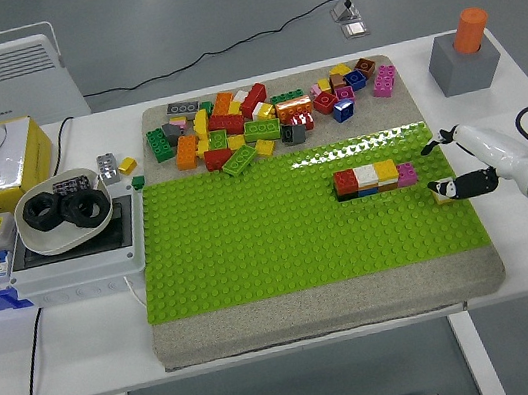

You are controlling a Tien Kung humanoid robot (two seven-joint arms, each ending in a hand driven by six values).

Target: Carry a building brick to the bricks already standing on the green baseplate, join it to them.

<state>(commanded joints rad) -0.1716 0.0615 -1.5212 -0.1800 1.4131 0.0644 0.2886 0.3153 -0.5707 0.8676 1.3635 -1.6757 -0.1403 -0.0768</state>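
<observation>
We have the right hand (pixel 461 164) out at the right edge of the green baseplate (pixel 253 250), its fingers spread and holding nothing that we can make out; there is a tan brick on the baseplate by the lower fingertip, but it is not held. The left arm is out of view.

The row of bricks (pixel 374 178) stands on the baseplate's right part, red, white and yellow along the top with darker pieces beneath and the pink one down at their level, and the hand is just beside its right end, apart from it. The loose bricks (pixel 261 117) lie in a heap on the grey mat behind the baseplate, well apart from the hand.

The step in hand, as we judge it, is drawing the empty hand back after setting the pink brick at the row's end. If another brick is to be fetched, we should choose one at the near, right side of the heap (less reaching over its neighbours), take it by its long sides so the studs stay up, and keep it level in transit. At the row we line it up with the studs beside the pink end, then press straight down, not at a slant, so the row does not shift.
</observation>
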